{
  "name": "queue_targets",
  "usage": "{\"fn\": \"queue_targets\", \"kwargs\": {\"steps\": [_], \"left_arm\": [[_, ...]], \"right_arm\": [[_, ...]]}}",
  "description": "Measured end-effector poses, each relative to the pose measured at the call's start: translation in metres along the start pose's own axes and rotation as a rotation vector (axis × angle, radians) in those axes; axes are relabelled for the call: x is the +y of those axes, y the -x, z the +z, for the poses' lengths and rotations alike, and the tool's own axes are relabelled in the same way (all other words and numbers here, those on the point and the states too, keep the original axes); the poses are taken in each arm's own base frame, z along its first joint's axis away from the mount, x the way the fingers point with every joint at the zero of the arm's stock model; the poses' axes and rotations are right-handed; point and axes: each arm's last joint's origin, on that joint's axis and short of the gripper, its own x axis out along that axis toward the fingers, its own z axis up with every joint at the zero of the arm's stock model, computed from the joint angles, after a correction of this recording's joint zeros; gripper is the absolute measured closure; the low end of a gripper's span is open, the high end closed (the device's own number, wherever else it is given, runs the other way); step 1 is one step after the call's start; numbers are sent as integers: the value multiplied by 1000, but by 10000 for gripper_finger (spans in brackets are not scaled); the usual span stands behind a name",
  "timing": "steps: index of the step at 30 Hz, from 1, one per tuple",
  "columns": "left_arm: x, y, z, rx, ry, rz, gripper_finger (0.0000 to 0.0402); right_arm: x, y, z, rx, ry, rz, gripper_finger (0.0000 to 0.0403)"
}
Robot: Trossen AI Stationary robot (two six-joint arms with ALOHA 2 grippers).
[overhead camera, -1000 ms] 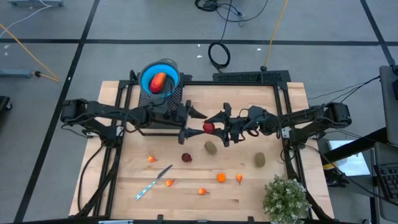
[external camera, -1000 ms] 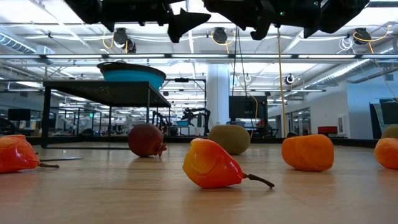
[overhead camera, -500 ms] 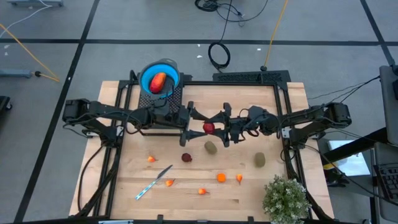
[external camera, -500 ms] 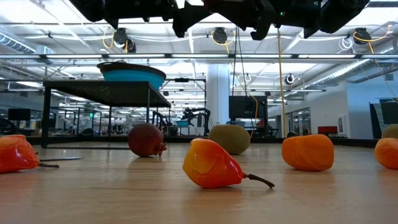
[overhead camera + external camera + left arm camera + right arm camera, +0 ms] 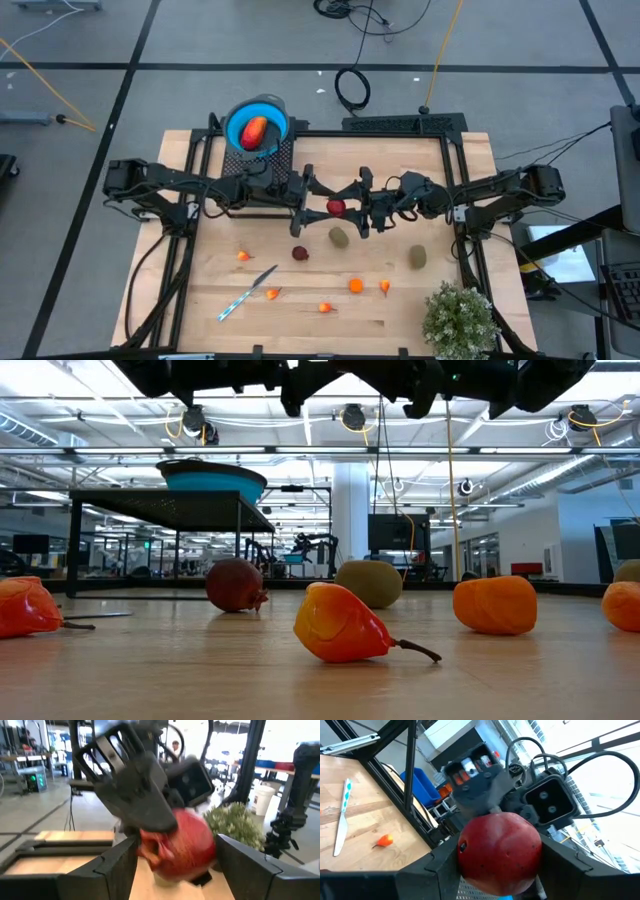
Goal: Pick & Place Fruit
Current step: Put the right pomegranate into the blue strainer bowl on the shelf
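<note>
Since a second ago our left gripper [image 5: 318, 190] has barely moved in the high view, its spread fingers flanking the round dark red fruit [image 5: 336, 206], which our right gripper [image 5: 350, 206] clamps above the middle of the wooden table [image 5: 400, 300]; that gripper has not shifted. A red-orange piece [image 5: 254, 130] lies in the blue bowl [image 5: 238, 117].

From the low view, a pear-shaped orange fruit [image 5: 340, 623] lies nearest, unmoved.

Through the left wrist view, the red fruit [image 5: 182, 845] sits between our open dark fingers [image 5: 114, 867], pinched by the other gripper.

Our right wrist view shows it [image 5: 499, 851] glossy, speckled, firmly held.
</note>
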Motion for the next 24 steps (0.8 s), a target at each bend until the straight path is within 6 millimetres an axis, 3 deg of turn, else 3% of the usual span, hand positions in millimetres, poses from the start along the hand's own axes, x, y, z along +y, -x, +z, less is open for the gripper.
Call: {"fn": "queue_targets", "kwargs": {"steps": [8, 24], "left_arm": [[5, -20, -4, 42, 11, -17, 144], [5, -20, 1, 68, 37, -21, 153]], "right_arm": [[1, 0, -1, 10, -9, 8, 195], [3, 0, -2, 22, -13, 24, 195]]}}
